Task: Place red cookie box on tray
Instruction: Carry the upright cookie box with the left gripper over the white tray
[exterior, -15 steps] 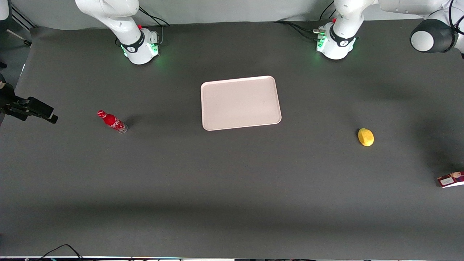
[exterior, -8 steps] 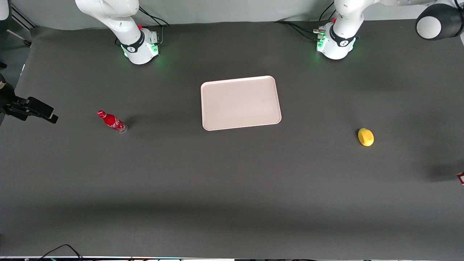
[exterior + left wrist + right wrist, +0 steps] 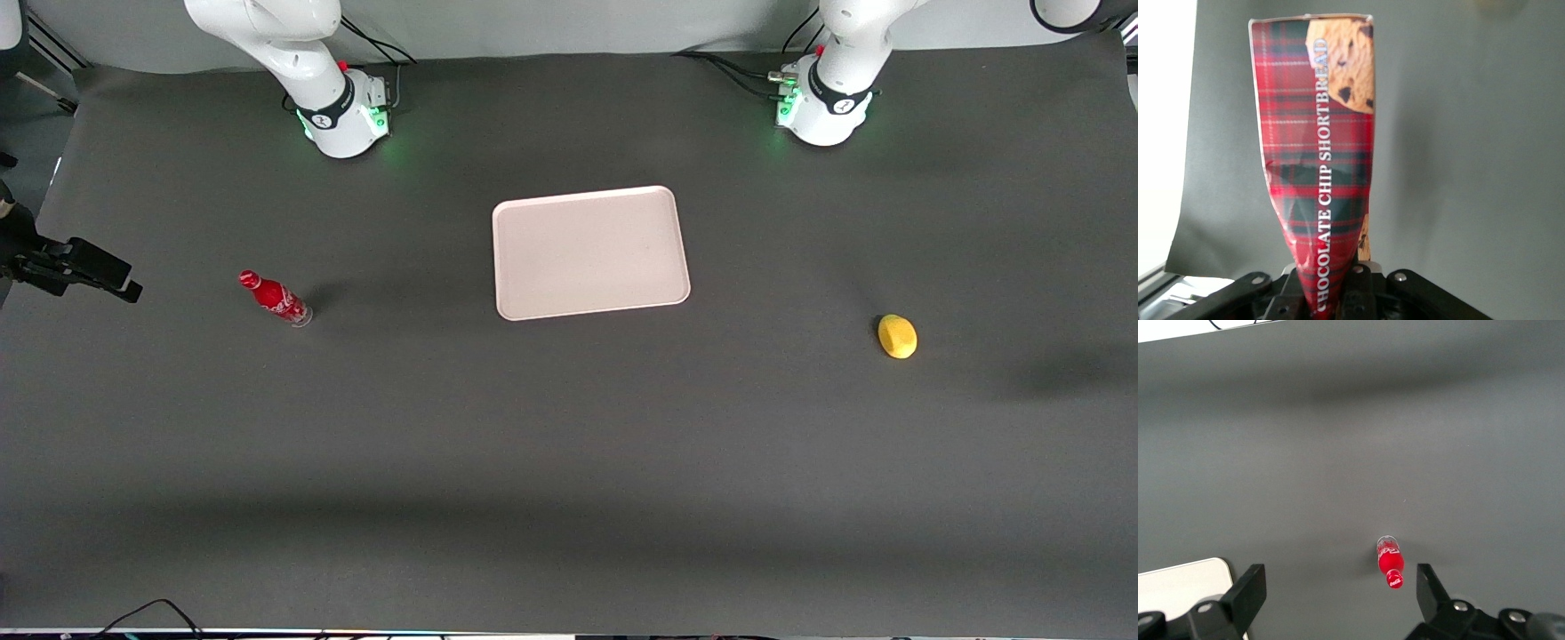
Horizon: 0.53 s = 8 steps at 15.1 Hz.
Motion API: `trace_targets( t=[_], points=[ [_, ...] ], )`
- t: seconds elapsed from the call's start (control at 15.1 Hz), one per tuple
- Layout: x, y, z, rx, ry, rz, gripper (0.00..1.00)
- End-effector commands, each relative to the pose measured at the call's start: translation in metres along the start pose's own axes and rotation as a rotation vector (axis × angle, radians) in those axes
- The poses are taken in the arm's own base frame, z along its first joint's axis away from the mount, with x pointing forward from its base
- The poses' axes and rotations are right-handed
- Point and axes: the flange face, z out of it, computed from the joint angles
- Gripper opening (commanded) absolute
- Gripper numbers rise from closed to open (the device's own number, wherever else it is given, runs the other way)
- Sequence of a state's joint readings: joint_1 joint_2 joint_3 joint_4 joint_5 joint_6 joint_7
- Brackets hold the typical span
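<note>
- One red cookie box is clamped at its lower end in the tool and carried above the worktop; it is seen only in the left wrist view.
- White lettering along its red tartan face is read as "CHOCOLATE CHIP SHORTBREAD", beside cookie pictures.
- The tray is seen lying bare mid-worktop.
- A red soda bottle with white script is placed toward the parked arm's end.
- A yellow fruit is placed toward the working arm's end.
</note>
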State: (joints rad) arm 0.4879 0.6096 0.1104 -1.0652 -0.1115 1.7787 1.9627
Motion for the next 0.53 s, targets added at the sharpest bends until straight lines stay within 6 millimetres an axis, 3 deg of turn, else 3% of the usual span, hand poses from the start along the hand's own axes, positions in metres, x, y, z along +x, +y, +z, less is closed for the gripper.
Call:
trace_targets(
  t=[0.0,0.46],
  points=[
    [0.053,0.003,-0.024,-0.063,-0.024,-0.114,0.00],
    [0.197,0.020,-0.065,-0.131,-0.057,-0.463,0.00]
  ],
)
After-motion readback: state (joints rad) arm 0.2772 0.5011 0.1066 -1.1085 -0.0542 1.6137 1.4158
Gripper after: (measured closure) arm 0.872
